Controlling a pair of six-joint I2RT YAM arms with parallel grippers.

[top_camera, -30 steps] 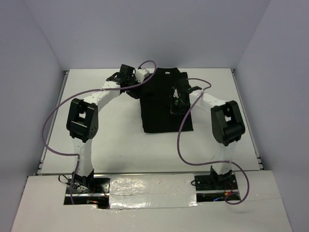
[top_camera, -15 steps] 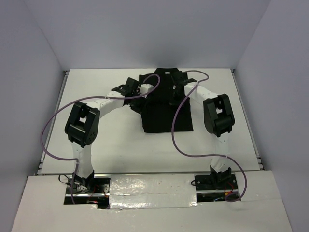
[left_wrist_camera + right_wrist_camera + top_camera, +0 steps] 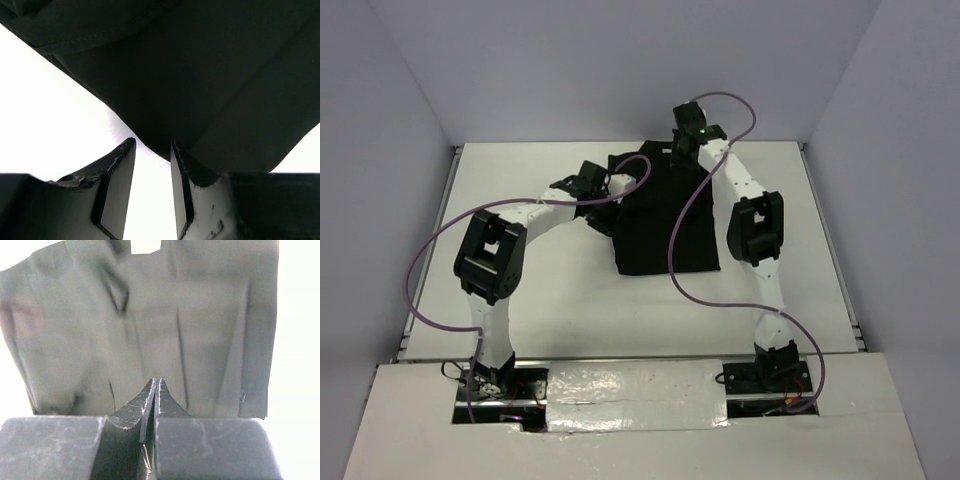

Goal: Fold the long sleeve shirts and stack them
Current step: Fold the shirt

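Top view shows the shirt (image 3: 645,235) lying folded at the table's (image 3: 550,290) far middle. Left gripper (image 3: 152,145) gapes empty at its left edge; right gripper (image 3: 155,382) hovers above, pinched closed on nothing.

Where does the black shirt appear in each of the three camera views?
Top external: the black shirt lies in the middle, on the far half of the table.
Left wrist: the shirt fills the top and right.
Right wrist: the shirt fills most of the picture.
Shared landmark: the white table bordering the shirt.
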